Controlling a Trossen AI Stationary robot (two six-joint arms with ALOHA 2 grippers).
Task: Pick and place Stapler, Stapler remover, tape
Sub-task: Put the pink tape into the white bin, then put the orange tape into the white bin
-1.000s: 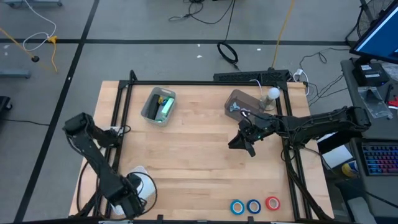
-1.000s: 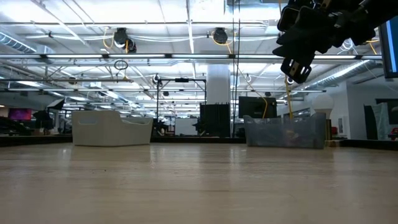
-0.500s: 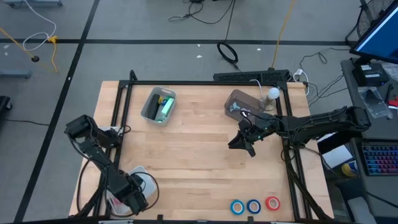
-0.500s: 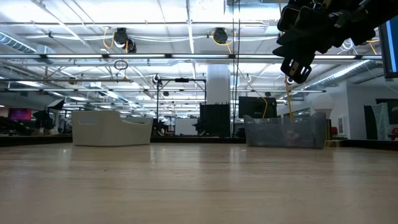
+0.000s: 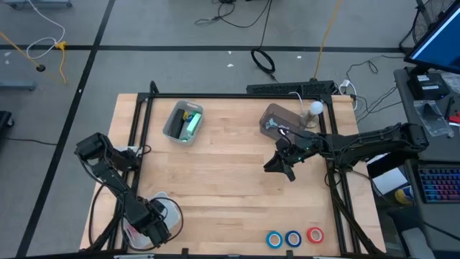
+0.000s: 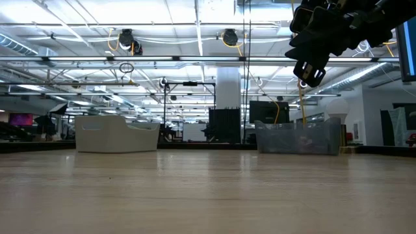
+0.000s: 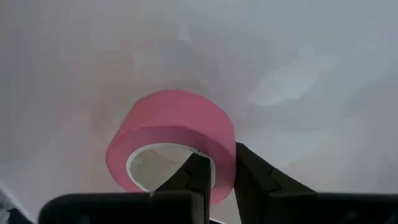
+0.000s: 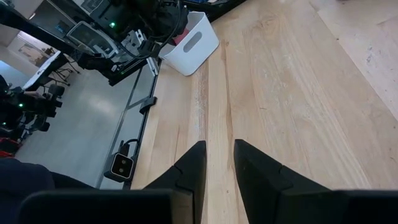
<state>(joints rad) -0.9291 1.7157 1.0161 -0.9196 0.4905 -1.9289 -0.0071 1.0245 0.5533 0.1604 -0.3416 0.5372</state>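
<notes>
My left gripper (image 5: 153, 221) is at the table's near left corner, down in a white bin (image 5: 171, 210), and is shut on a pink tape roll (image 7: 171, 134) with a pale core. The left wrist view shows only the bin's white inside around the roll. Two blue tape rolls (image 5: 274, 239) (image 5: 292, 238) and a red one (image 5: 315, 234) lie flat near the table's near right edge. My right gripper (image 5: 280, 166) (image 6: 305, 77) hangs high over the table's right half, partly open and touching nothing (image 8: 219, 163). My left gripper holds the pink tape roll by its ring wall (image 7: 222, 177), on the side nearest the wrist. One finger (image 7: 194, 180) is inside the hole and the other (image 7: 252, 180) is outside. The roll sits tilted, and I cannot tell whether it rests on the bin's floor.
A grey bin (image 5: 183, 121) with something green (image 5: 191, 124) in it stands at the far left. A clear bin (image 5: 277, 119) stands at the far right, beside a white ball (image 5: 315, 108). A black frame (image 5: 237, 96) edges the table. Bare wood (image 5: 223, 180) lies between the arms.
My left arm has moved down, bringing its gripper from over the white bin down into it. The right arm has kept still.
</notes>
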